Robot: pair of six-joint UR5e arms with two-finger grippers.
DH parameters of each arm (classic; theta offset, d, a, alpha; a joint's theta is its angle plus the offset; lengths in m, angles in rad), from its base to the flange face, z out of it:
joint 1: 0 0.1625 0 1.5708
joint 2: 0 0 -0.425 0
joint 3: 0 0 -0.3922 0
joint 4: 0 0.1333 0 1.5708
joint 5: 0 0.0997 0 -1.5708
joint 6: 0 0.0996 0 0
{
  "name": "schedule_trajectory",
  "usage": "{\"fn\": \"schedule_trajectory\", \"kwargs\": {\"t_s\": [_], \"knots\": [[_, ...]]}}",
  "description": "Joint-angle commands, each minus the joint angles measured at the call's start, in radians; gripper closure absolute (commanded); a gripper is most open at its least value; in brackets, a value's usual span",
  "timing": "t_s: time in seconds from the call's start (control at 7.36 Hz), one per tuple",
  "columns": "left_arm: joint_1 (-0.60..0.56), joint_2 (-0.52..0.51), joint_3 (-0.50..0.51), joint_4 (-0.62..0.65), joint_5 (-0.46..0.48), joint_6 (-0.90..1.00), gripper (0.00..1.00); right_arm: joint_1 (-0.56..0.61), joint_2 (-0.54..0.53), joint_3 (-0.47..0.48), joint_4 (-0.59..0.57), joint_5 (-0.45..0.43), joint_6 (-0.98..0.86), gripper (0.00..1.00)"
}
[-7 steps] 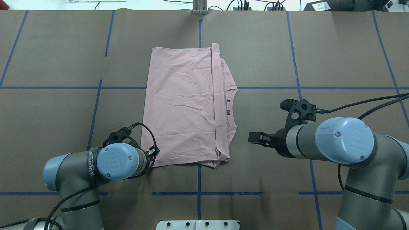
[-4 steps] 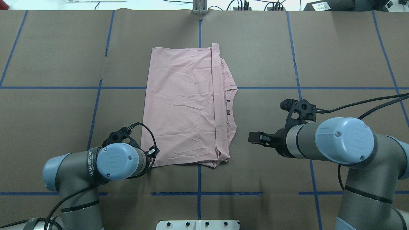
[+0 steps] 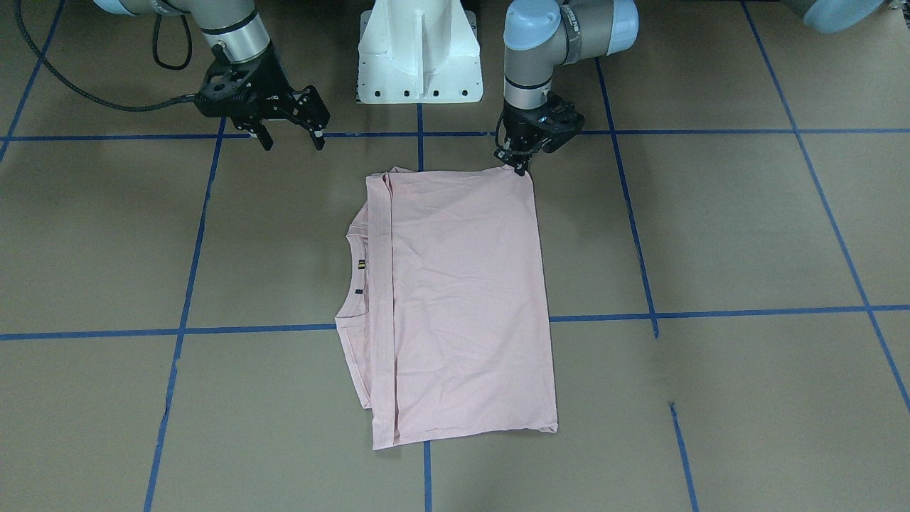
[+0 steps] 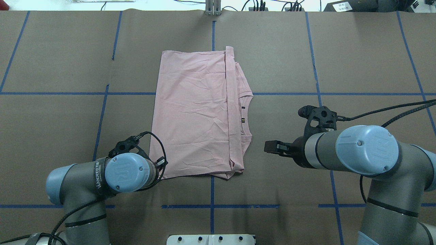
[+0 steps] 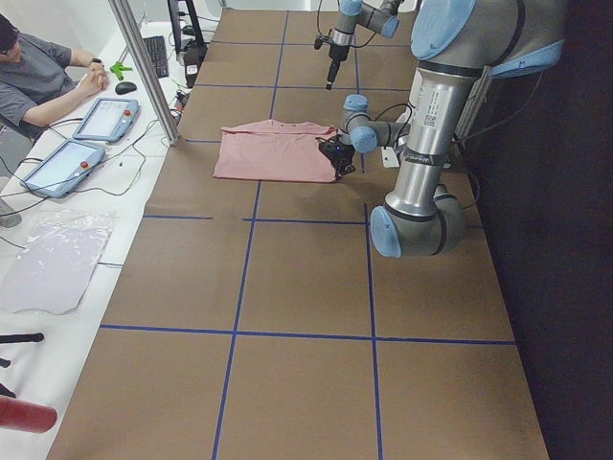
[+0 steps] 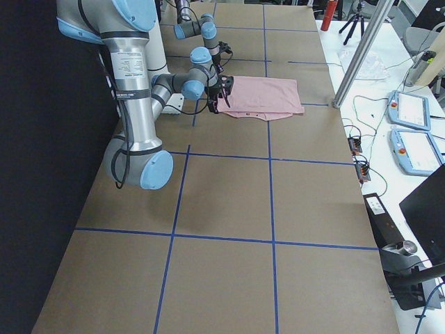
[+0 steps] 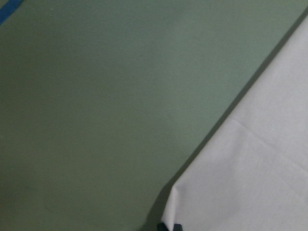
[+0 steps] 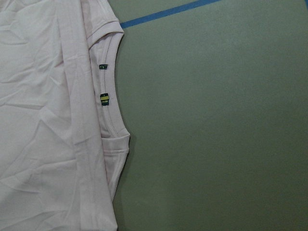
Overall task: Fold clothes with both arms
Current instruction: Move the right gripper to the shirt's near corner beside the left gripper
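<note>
The light pink T-shirt lies folded flat on the brown table, its ribbed collar toward my right side. My left gripper sits low at the shirt's near left corner and is shut on that corner; a black fingertip shows at the cloth's tip. My right gripper hangs open above bare table, well to the right of the shirt and touching nothing. From above, most of my left gripper is hidden under its wrist.
The white pedestal stands between the arm bases. Blue tape lines grid the table. A person sits at a side bench with tablets beyond a metal post.
My left wrist has shifted very slightly, and the shirt's near left corner has edged a little leftward with it. The right arm has not moved.
</note>
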Motion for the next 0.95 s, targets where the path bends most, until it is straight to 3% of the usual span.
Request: {"fn": "schedule_trajectory", "kwargs": {"t_s": [0.0,0.14,0.54,0.81], "knots": [[0.001,-0.008,-0.089,0.045,-0.007,0.014,1.0,-0.006,0.0,-0.025,-0.007,0.0,0.009,0.0],[0.001,-0.015,-0.092,0.045,-0.01,0.025,1.0,-0.016,0.003,-0.062,-0.007,-0.002,0.014,0.0],[0.001,-0.018,-0.086,0.039,-0.009,0.075,1.0,-0.05,0.199,-0.272,-0.011,-0.02,0.176,0.0],[0.001,-0.018,-0.08,0.036,-0.007,0.076,1.0,-0.064,0.239,-0.332,-0.013,-0.028,0.195,0.0]]}}
